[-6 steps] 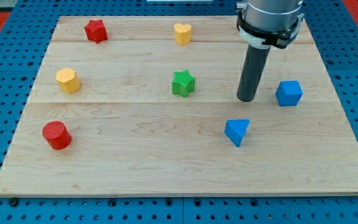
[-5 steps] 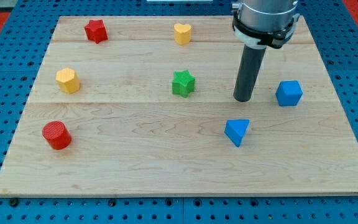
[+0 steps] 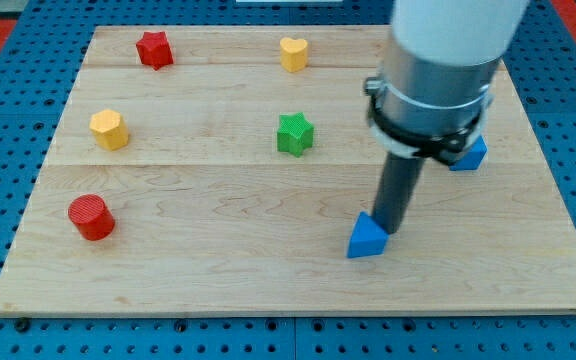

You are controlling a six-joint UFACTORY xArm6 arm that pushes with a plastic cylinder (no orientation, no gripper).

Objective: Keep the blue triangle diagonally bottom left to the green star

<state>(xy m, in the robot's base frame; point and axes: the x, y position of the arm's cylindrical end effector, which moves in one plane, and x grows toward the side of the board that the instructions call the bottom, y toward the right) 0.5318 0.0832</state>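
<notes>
The blue triangle (image 3: 366, 239) lies on the wooden board (image 3: 218, 260) at the lower right of centre. My tip (image 3: 392, 232) touches its upper right side. The green star (image 3: 294, 133) sits near the board's middle, up and to the left of the triangle. The triangle is to the lower right of the star.
A blue cube (image 3: 473, 156) is partly hidden behind the arm at the right. A red star (image 3: 154, 48) and a yellow heart (image 3: 293, 53) lie along the top. A yellow hexagon block (image 3: 109, 129) and a red cylinder (image 3: 91, 216) lie at the left.
My tip has come across from beside the blue cube to the blue triangle's upper right. The triangle has slid a little down and to the left.
</notes>
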